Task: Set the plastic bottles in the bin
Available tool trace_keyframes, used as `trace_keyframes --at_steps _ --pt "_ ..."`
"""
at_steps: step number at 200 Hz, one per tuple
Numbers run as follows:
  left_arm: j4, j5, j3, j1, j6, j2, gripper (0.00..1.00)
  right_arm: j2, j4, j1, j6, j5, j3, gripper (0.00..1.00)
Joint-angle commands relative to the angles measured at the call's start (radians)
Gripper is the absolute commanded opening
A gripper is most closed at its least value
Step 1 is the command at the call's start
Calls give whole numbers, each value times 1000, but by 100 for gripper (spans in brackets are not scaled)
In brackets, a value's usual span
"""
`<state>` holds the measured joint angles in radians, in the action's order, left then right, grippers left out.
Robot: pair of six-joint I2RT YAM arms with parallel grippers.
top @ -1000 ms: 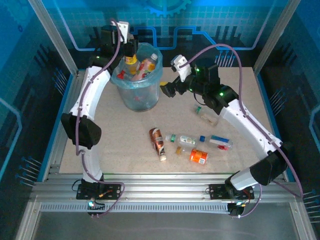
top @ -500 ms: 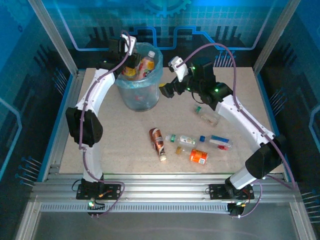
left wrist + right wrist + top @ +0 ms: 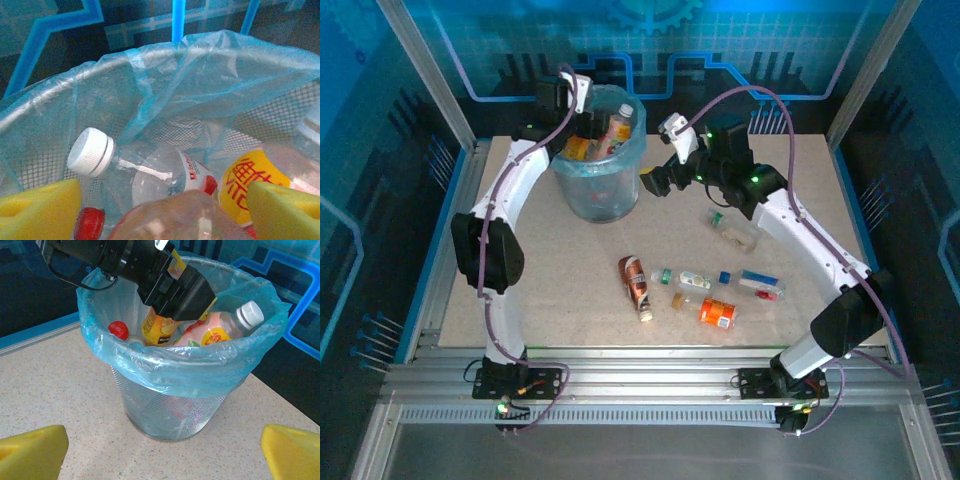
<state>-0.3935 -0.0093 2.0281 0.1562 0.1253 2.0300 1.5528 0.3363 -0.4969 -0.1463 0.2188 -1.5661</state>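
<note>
Firstly, left gripper (image 3: 582, 118): over the bin (image 3: 610, 190), which stands on the table (image 3: 560, 290) close to the far edge, left of middle. Its pads (image 3: 40, 210) are spread; the yellow-labelled bottle (image 3: 159, 326) sits between them, long axis near upright, base down inside the bin, and the left wrist view shows a gap on the left side of it. Bin contents: white-capped clear bottle (image 3: 145, 175), cap toward the left; pink bottle (image 3: 215, 332), leaning, white cap up over the right rim; one red cap (image 3: 118, 330). Right gripper (image 3: 654, 182): just right of the bin, above the table, fingers wide apart, nothing between. Lying mid-table: brown-drink bottle (image 3: 635, 283), axis far-to-near, cap toward the near edge; small green-capped bottle (image 3: 685, 280), crosswise, cap left; orange-labelled bottle (image 3: 718, 313), crosswise; red-and-blue-labelled bottle (image 3: 761, 285), crosswise; clear green-capped bottle (image 3: 735, 232), diagonal, cap toward the far-left corner.
</note>
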Motion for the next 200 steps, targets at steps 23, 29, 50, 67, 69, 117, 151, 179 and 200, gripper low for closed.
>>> trace_keyframes --at_steps 23,29,50,67,69,117,151,179,200 --pt "-33 -52 126 -2 -61 -127 88 1 -2 15 26 33 -41 100" --pt "-37 -59 132 -2 -73 -133 85 1 0 14 28 33 -41 100" --pt "-65 -43 138 2 -104 -137 71 3 0 14 36 36 -42 100" --pt "-109 -44 131 5 -115 -127 61 1 5 15 40 41 -46 99" --pt "-114 -44 130 4 -118 -126 59 1 6 15 40 42 -46 99" --pt "-213 -38 62 2 -189 -94 27 19 41 14 56 52 -63 98" --pt "-259 -43 63 -5 -213 -50 15 34 65 13 66 58 -83 98" --pt "-266 -25 72 -31 -246 -11 14 45 83 10 73 62 -101 97" --pt "-258 7 65 -49 -282 -2 14 52 103 9 75 59 -115 97"
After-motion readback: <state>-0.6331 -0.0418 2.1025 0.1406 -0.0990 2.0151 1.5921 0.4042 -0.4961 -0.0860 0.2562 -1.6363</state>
